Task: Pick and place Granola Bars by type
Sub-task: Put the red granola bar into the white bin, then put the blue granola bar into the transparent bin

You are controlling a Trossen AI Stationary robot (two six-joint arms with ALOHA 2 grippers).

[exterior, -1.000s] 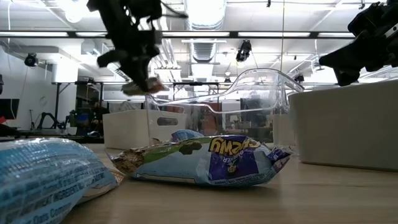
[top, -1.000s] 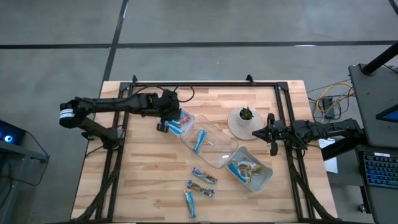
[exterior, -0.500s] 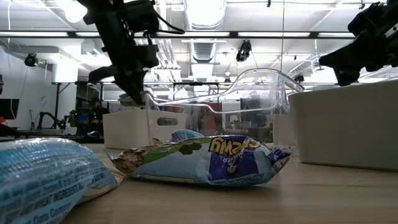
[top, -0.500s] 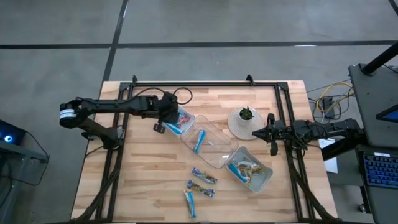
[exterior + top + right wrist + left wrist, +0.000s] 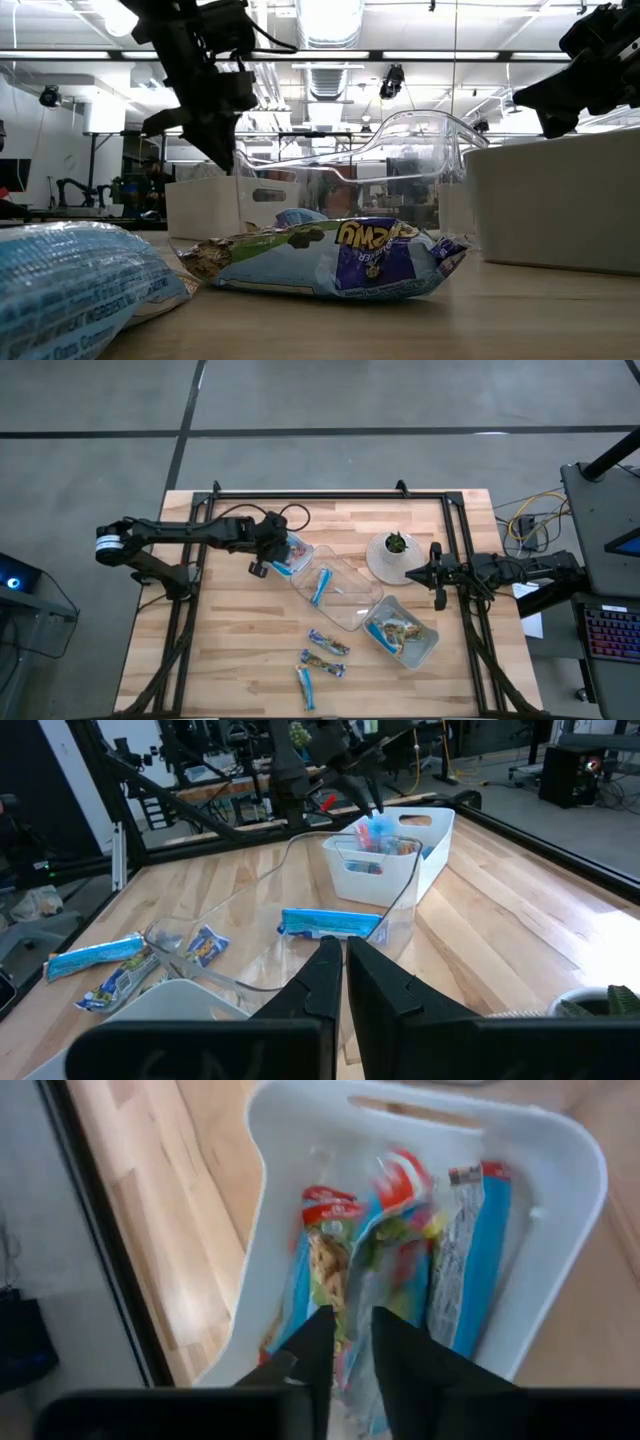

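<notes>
My left gripper (image 5: 260, 560) hangs over the left rim of a white tray (image 5: 303, 550), its fingers a little apart with nothing between them; in the left wrist view the tray (image 5: 560, 1190) holds several red-and-blue bars (image 5: 400, 1250). A clear middle tray (image 5: 350, 610) holds one blue bar (image 5: 320, 585). A third tray (image 5: 428, 645) holds greenish-tan bars (image 5: 395, 630). Three loose bars (image 5: 323, 663) lie on the table's near part. My right gripper (image 5: 437, 578) waits shut at the table's right edge.
A small potted plant on a white plate (image 5: 393, 555) stands between the trays and the right arm. A black metal frame (image 5: 330, 495) runs along the table's far and side edges. Bare wood lies to the near left (image 5: 220, 650). In the low view, loose bars (image 5: 330, 260) fill the foreground.
My left gripper, which held a tan bar over the white tray, has sunk slightly and shifted a little toward the table's left edge. The bar no longer shows between its fingers.
</notes>
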